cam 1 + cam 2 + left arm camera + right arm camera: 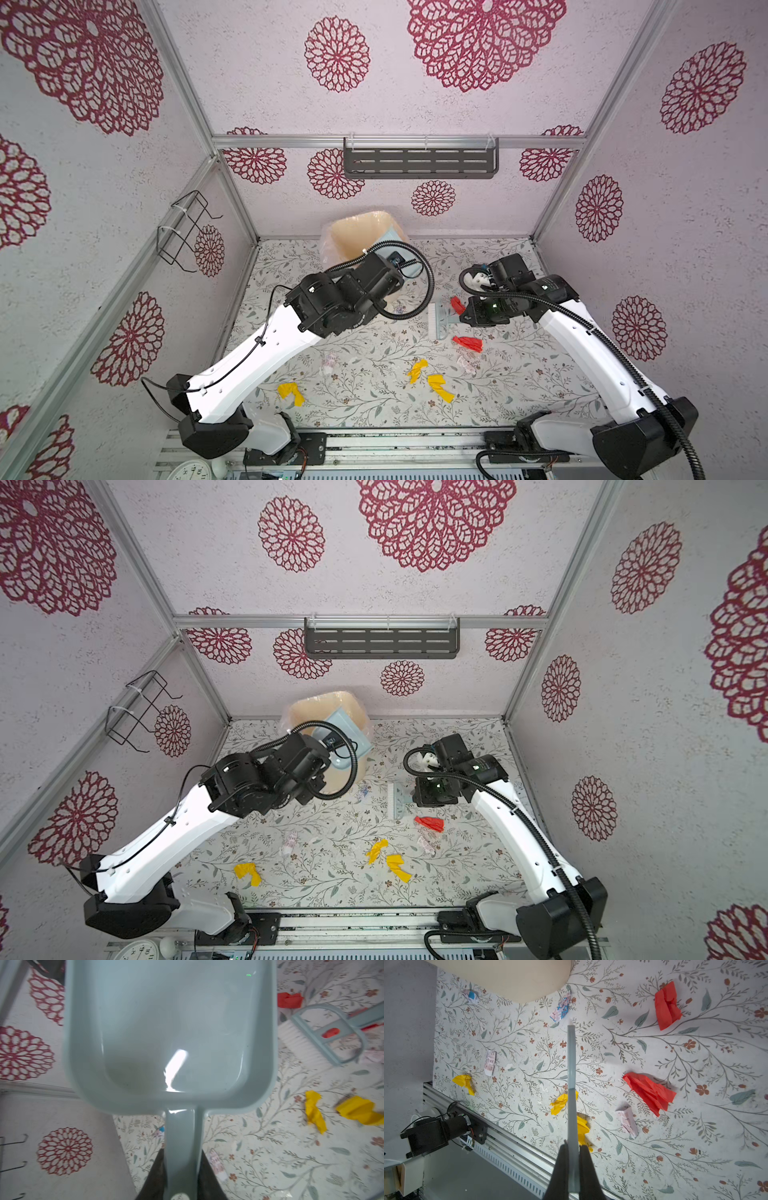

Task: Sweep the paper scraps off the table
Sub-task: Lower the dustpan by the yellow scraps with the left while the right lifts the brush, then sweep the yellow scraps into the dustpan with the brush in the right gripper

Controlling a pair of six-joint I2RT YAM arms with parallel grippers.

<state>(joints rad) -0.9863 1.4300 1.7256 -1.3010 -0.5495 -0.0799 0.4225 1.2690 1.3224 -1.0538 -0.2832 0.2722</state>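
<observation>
Left gripper (180,1172) clamped on dustpan (170,1022) handle; pan empty (nothing collected shows). Right gripper (573,1167) pinching brush (571,1064) handle; paper scraps (650,1091), yellow, red, pinkish, lie scattered on table (695,1147) beyond and beside its fingers (560,1172); sweeping judged barely begun.

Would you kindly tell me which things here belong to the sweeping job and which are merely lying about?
Belonging to the job: paper scraps, table, dustpan, hand brush, beige bin.
Just lying about: wire rack, slotted wall shelf, clock.
</observation>
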